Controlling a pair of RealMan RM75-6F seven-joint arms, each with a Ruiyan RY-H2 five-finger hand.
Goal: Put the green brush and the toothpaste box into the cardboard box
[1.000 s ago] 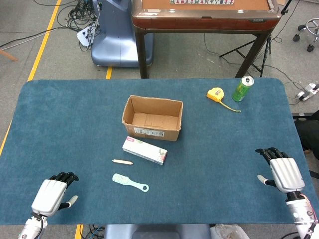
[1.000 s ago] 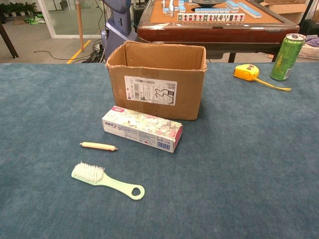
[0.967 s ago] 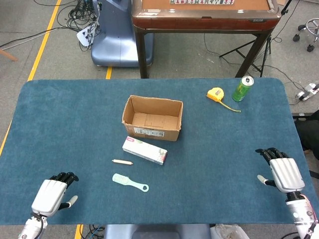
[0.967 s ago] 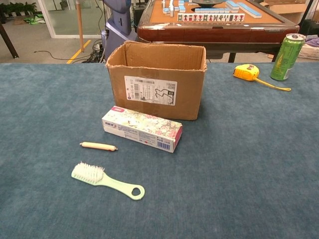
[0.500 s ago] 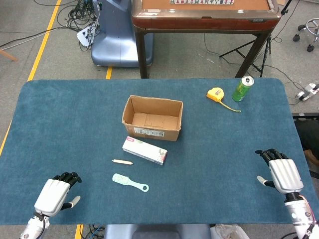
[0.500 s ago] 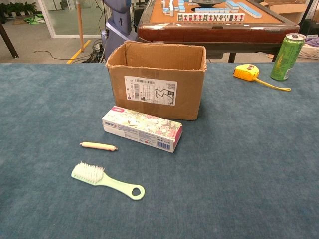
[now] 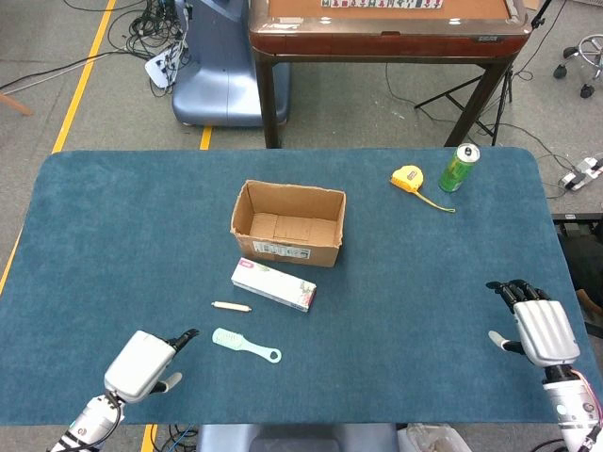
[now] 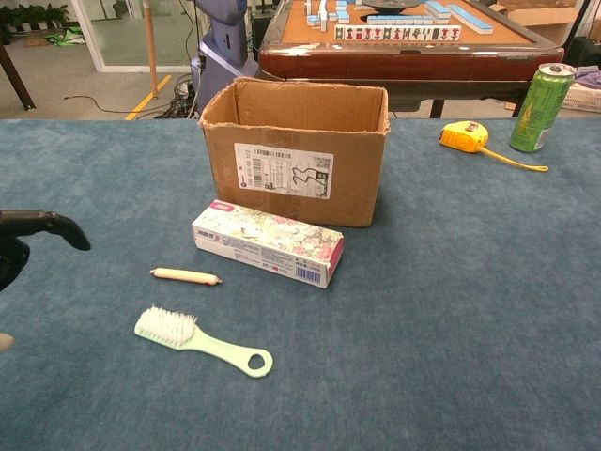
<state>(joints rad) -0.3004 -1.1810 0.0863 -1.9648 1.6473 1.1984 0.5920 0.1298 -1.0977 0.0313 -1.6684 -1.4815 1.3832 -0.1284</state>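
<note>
1. The left hand (image 7: 143, 365) hovers over the near left part of the table, its dark fingers (image 7: 183, 336) stretched out toward the green brush (image 7: 245, 345) and holding nothing; it stops just short of the brush head.
2. The right hand (image 7: 539, 327) sits near the right edge, fingers slightly curled and apart, holding nothing, well away from everything else.
3. The green brush lies flat, bristles up, its handle pointing right; a small tan stick (image 7: 231, 306) lies just behind it.
4. The toothpaste box (image 7: 273, 283) lies on its long side between the stick and the cardboard box (image 7: 287, 224), just in front of it. Its floral print and pink end show, but the lettering is too small to read.
5. The cardboard box stands open, with a white shipping label (image 8: 284, 170) bearing barcodes on its front; the text is illegible.
6. A yellow tape measure (image 7: 408, 178) and a green can (image 7: 459, 169) stand near the far right corner.
7. The table (image 7: 122, 226) is covered in blue carpet-like fabric; behind it stands a wooden mahjong table (image 7: 386, 33) on a grey floor with yellow lines and cables.
8. The chest view shows only the left hand's dark fingertips (image 8: 56, 226) at its left edge, and mahjong tiles (image 8: 394, 31) lined up on the far table; the right hand appears in the head view alone.
</note>
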